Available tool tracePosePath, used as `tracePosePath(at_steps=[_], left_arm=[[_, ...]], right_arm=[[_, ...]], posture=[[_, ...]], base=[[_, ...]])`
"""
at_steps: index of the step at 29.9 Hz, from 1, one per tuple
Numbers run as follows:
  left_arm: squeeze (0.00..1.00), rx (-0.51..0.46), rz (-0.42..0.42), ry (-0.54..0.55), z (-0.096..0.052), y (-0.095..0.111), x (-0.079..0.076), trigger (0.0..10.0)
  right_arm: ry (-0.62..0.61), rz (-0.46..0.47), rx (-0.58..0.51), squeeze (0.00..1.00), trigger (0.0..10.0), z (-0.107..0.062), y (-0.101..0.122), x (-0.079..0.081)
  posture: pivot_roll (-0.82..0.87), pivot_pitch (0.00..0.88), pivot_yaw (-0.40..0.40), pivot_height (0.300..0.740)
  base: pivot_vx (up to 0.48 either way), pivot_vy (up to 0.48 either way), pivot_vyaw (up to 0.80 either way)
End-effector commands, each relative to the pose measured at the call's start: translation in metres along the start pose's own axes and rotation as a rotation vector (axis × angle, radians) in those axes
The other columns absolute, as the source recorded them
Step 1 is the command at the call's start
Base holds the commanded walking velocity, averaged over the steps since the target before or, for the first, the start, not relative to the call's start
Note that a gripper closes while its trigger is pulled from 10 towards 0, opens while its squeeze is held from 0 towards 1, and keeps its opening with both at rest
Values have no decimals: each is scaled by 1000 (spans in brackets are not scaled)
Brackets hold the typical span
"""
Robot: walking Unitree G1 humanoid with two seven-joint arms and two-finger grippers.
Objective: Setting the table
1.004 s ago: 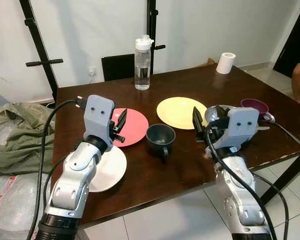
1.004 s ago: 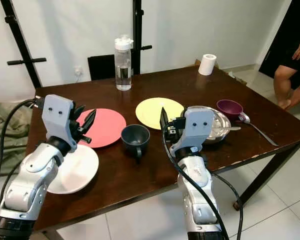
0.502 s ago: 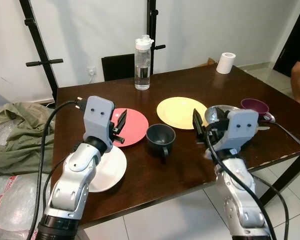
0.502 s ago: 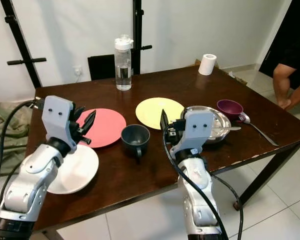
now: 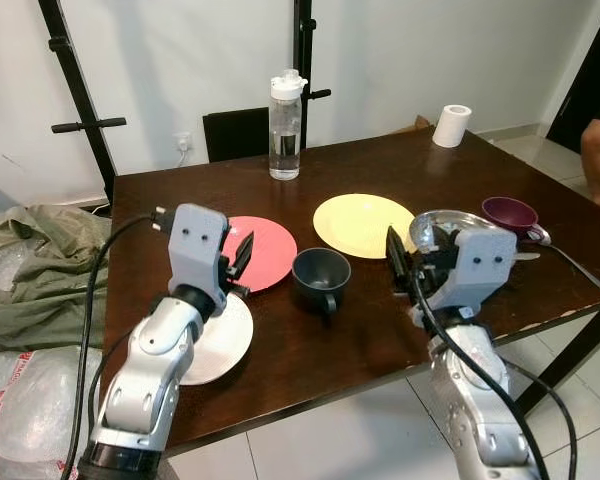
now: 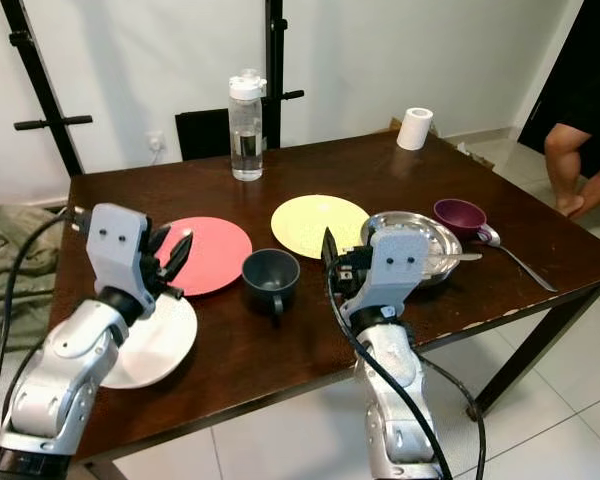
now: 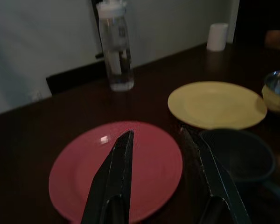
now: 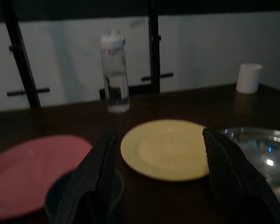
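A: What moved? 
B: Both arms eased slightly lower.

A: Jaws? 
B: Left gripper [image 7: 163, 154] open, empty, over red plate [image 5: 265, 250]. Right gripper [image 8: 161, 168] open, empty, facing yellow plate [image 5: 360, 222]. Mug [image 5: 320, 275] between, on the surface [image 5: 180, 195].

A dark wooden table [image 5: 310, 345] stands on pale floor tiles [image 6: 540, 400] before a white wall [image 5: 180, 60].
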State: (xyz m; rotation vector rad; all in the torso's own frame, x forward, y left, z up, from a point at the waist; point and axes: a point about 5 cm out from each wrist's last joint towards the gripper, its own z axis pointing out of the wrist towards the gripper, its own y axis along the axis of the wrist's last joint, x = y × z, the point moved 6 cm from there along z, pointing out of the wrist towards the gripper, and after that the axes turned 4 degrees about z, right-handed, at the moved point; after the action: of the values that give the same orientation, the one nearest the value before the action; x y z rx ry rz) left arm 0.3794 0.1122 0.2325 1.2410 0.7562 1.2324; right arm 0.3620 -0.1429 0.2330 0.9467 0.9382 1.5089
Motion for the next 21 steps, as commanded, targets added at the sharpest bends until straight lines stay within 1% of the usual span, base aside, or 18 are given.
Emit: tracePosePath(at_steps=[1, 2, 8, 10, 14, 21], left_arm=[[0, 4, 3, -11, -3, 0, -3, 10000], [0, 11, 7, -12, -6, -3, -2, 10000], [0, 21, 9, -7, -10, -6, -1, 10000], [0, 28, 8, -15, -12, -8, -4, 10000], [0, 29, 2, -20, -12, -9, -7, 10000], [0, 26, -3, -19, -11, -8, -8, 10000]], right_arm=[[21, -17, 8, 0, 10000, -4, -1, 4], [28, -30, 18, 0, 10000, -8, -4, 3], [11, -34, 27, 0, 10000, -12, -4, -3], [3, -34, 30, 0, 10000, -13, -4, -6], [2, -34, 33, 0, 10000, -14, -4, -7], [14, -38, 37, 0, 10000, -15, -4, -6]], posture=[[59, 77, 91, 740], [57, 77, 90, 740], [54, 79, 89, 740], [51, 78, 90, 740], [48, 76, 88, 740], [47, 73, 83, 740]], base=[[0, 0, 0], [0, 0, 0], [0, 0, 0], [0, 0, 0], [0, 0, 0], [0, 0, 0]])
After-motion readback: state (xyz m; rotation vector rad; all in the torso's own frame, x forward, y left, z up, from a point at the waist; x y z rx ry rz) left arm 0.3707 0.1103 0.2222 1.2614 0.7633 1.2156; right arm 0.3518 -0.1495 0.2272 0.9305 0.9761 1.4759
